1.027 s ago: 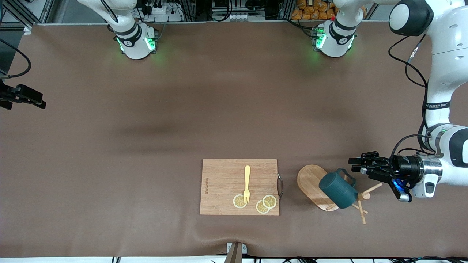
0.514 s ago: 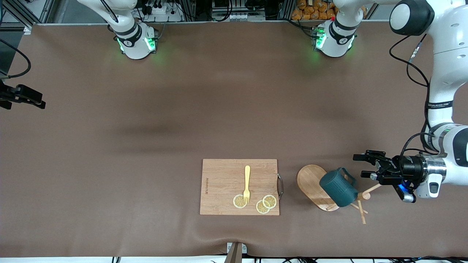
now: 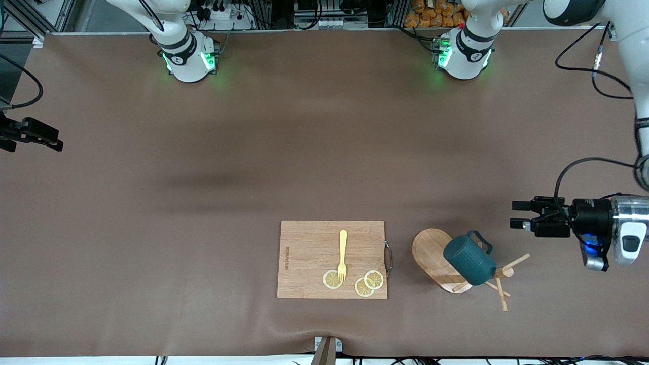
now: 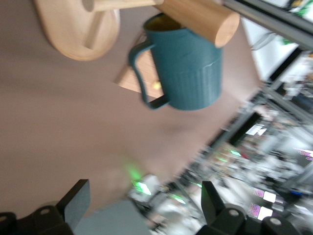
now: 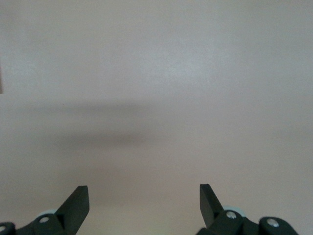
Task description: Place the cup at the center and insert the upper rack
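left gripper (image 3: 516,214) spread, empty, over bare surface (image 3: 253,152) near cup | right gripper (image 5: 144,205) spread, waited at right arm's end | cup (image 3: 469,260) hung on upright mug tree (image 3: 446,261), beside cutting board (image 3: 309,258) | judged rigid, light, breakable; handle or rim likeliest hold | tree judged stiff, light; post likeliest hold

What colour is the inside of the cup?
Tan-yellow inside the cup, glimpsed at its mouth in the left wrist view.

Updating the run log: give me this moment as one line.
left pincer: open, empty, beside mug tree | right pincer: open, waiting | ribbed dark teal mug: hanging on light wooden mug tree | placement: done
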{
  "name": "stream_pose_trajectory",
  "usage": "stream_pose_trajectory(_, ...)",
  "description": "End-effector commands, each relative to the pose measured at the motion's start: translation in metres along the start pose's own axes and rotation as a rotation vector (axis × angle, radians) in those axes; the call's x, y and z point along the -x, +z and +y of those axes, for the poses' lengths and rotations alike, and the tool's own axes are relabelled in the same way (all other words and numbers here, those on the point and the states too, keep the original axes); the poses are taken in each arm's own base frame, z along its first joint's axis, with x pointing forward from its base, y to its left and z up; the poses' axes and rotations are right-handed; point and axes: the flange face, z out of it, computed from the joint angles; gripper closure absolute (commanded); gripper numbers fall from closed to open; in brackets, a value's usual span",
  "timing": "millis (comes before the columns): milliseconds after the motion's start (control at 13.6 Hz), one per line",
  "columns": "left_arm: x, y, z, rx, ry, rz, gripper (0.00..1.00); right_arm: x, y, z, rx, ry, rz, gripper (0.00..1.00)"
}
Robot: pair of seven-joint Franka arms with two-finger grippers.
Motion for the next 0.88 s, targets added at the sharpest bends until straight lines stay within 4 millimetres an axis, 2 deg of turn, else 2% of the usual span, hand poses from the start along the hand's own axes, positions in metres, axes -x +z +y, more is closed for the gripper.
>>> stream_pose_trajectory(0, 0.051, -0.026, 0.033, -0.252, 0.153, 0.166, 0.00, -0.002, -0.004, -0.001, 0.016, 0.007, 0.002, 0.00)
stream_pose_trajectory(147, 0.080, -0.033, 0.051, -0.407, 0.204, 0.231, 0.00, -0.002, -0.004, -0.002, 0.012, 0.012, 0.002, 0.00)
stream_pose_trajectory(367, 0.120, -0.028, 0.069, -0.579, 0.300, 0.285, 0.00, -0.002, -0.003, -0.008, -0.032, 0.010, -0.001, 0.00)
stream_pose_trajectory(514, 0.145, -0.029, 0.074, -0.656, 0.328, 0.346, 0.00, -0.002, 0.002, -0.010, -0.085, 0.059, -0.021, 0.00)
stream_pose_trajectory(587, 0.158, -0.022, 0.077, -0.718, 0.348, 0.370, 0.00, -0.001, 0.003, -0.014, -0.095, 0.088, -0.038, 0.00)
stream_pose_trajectory(807, 0.198, -0.021, 0.068, -0.772, 0.363, 0.399, 0.00, 0.001, 0.004, -0.031, -0.104, 0.132, -0.070, 0.00)
